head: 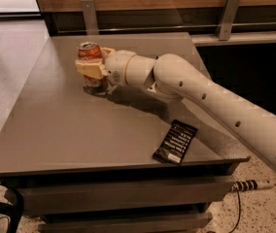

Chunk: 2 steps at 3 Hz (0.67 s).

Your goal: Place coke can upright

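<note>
Tool (92, 69) clamped around the can (89, 50), upright at the desk's (70, 130) eleven o'clock. Likely light, slick, easily dented: hold mid-body, gently.

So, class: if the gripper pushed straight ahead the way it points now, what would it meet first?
The coke can, upright on the table and clamped in the gripper. Beyond it, leftwards in the picture, the way looks free to the table's edge, though depth is unclear.
</note>
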Tool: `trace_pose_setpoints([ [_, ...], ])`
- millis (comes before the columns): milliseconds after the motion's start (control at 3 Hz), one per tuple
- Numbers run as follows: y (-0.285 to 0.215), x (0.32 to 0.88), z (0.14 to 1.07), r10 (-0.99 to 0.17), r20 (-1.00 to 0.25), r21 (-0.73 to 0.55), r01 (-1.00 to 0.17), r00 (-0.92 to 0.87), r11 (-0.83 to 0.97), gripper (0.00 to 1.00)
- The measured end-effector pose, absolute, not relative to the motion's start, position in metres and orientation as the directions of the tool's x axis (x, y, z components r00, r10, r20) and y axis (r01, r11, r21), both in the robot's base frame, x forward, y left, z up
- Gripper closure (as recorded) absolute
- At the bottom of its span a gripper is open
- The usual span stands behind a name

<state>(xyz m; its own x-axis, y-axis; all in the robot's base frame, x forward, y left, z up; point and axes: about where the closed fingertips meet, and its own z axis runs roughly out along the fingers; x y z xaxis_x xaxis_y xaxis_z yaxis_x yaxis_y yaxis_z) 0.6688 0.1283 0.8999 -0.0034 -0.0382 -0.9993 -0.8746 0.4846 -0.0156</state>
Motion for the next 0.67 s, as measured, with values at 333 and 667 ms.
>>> trace_pose_setpoints([
  [333, 0.131, 0.663, 0.891, -0.03, -0.999, 0.003, -0.865, -0.021, 0.502, 1.0],
  [667, 0.131, 0.662, 0.876, -0.016, -0.998, 0.043, -0.843, -0.061, 0.536, 1.0],
])
